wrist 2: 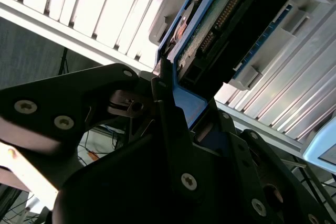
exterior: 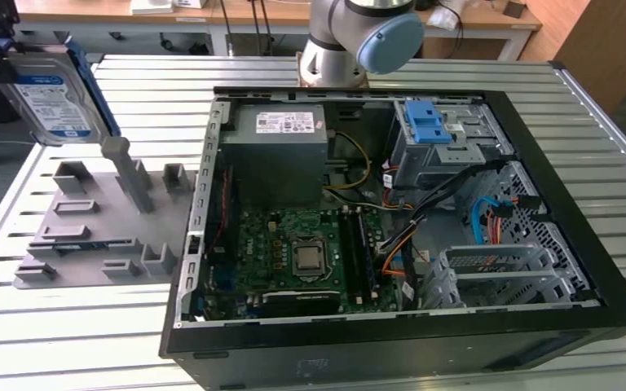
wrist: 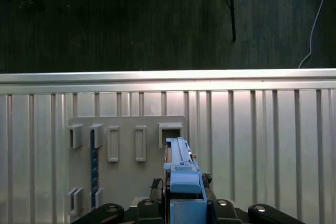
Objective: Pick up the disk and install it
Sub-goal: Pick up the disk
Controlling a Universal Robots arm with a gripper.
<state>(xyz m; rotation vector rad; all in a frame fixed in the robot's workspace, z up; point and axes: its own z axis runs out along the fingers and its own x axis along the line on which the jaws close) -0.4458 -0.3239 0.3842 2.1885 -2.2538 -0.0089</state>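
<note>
Jaws at back left, clamped on blue carrier end of disk (wrist 2: 226,14). We see disk held in air off jaws' tips, label side showing in exterior view, clear of grey slotted holder (exterior: 90,232) beneath jaws on bench (exterior: 63,326). Open computer case (exterior: 400,354) stands on same bench, well apart from jaws, drive cage (exterior: 443,142) with blue latch inside.

Slatted table (exterior: 74,326) bears grey fixture (exterior: 95,236), open computer case (exterior: 400,346)

Blue-framed silver disk (exterior: 55,102); grey fixture board (exterior: 117,224)
</note>
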